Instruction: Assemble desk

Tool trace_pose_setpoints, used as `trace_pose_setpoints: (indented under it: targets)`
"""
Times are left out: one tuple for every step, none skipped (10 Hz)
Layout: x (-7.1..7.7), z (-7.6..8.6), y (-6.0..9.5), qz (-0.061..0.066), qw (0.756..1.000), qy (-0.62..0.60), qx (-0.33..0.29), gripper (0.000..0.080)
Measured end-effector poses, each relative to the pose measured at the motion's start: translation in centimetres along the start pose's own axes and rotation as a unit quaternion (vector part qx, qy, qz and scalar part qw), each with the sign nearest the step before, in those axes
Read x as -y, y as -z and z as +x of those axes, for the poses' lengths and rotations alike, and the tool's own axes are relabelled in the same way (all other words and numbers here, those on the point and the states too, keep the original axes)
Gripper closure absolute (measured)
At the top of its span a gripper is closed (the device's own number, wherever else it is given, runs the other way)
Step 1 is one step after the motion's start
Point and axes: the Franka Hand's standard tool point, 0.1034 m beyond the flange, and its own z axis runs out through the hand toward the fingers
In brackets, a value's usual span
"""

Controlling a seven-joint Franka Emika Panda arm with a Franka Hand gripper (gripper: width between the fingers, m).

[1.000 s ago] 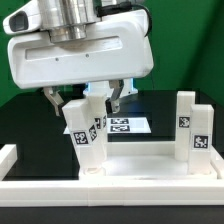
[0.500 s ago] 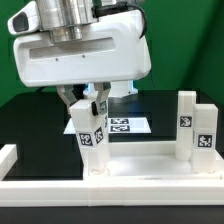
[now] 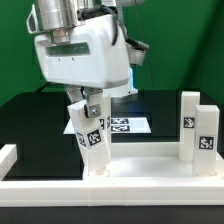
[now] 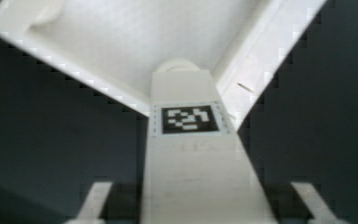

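The white desk tabletop (image 3: 145,163) lies with its rim up at the front of the black table. One tagged white leg (image 3: 92,145) stands in its corner socket on the exterior view's left, leaning slightly. My gripper (image 3: 88,104) is right above it and straddles its top. In the wrist view the leg (image 4: 194,140) runs between my fingers (image 4: 98,200), which hold it. The tabletop's rim (image 4: 91,72) shows beyond the leg. Two more legs (image 3: 189,124) (image 3: 207,137) stand upright at the exterior view's right.
The marker board (image 3: 128,125) lies flat behind the tabletop. A low white border rail (image 3: 110,190) runs along the front, and another piece (image 3: 8,156) lies at the exterior view's left. A green wall stands behind.
My wrist has turned about the leg. The fingers, spread wide a second ago, now sit close beside the leg's top. The leg leans a little.
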Motion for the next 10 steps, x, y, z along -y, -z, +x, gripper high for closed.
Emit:
trace_pose_setpoints:
  targets:
    - [-0.2, -0.3, 0.0, 0.009, 0.998, -0.061, -0.007, 0.0508]
    - [-0.3, -0.6, 0.0, 0.015, 0.995, -0.095, -0.011, 0.0507]
    - [-0.2, -1.1, 0.0, 0.018, 0.99, -0.143, -0.012, 0.0507]
    - [0.0, -1.4, 0.0, 0.021, 0.984, -0.179, -0.014, 0.0507]
    - [0.1, -1.8, -0.1, 0.028, 0.974, -0.223, -0.015, 0.0505]
    - [0.2, -2.1, -0.1, 0.03, 0.967, -0.252, -0.012, 0.0505]
    - [0.4, -2.4, -0.2, 0.03, 0.962, -0.27, -0.012, 0.0505]
    - [0.4, -2.5, -0.2, 0.03, 0.96, -0.277, -0.012, 0.0505]
    - [0.4, -2.5, -0.2, 0.03, 0.964, -0.265, -0.012, 0.0505]
    - [0.4, -2.5, -0.3, 0.029, 0.966, -0.256, -0.012, 0.0505]
